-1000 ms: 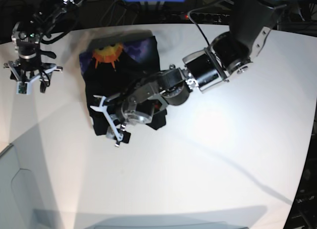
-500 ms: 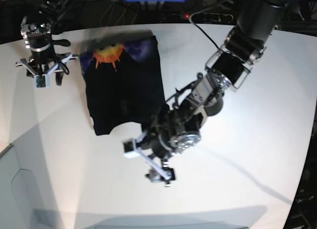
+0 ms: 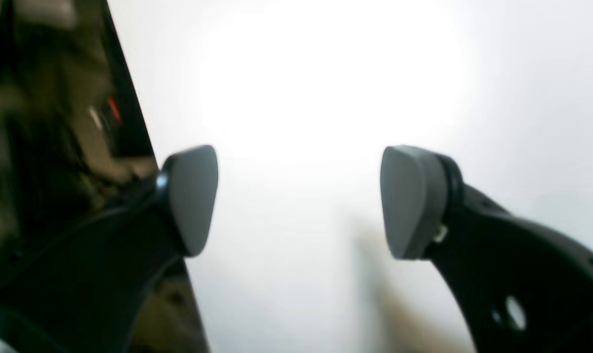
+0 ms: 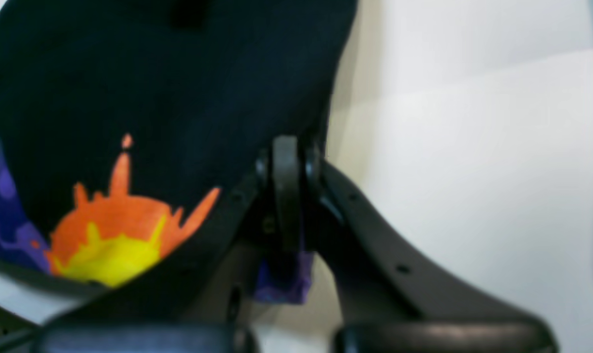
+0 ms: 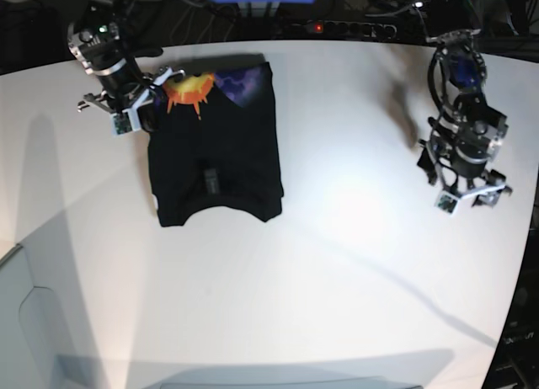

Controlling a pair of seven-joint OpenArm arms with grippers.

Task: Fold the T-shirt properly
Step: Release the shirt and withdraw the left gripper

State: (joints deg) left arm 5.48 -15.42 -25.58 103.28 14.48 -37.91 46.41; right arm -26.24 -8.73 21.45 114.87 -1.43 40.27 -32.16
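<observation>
Folded T-shirt (image 5: pixel 215 145) sits left-of-center on the counter (image 5: pixel 286 296) in base cam, R tool (image 4: pixel 296 196) pinched shut on its edge per R wrist cam, while L wrist cam just gets L tool (image 3: pixel 298 201) wide open over bare white.

- The right arm (image 5: pixel 105 48) is reaching down to the T-shirt's (image 5: pixel 215 145) printed end, at its left edge in the base view.
- The right gripper (image 4: pixel 296 147) is pressing its fingertips together at that edge; whether cloth is between them is unclear.
- The left arm (image 5: pixel 459 77) is hanging well apart from the T-shirt, on its right in the base view.
- The left gripper (image 3: pixel 298 201) is holding its empty jaws wide apart.
</observation>
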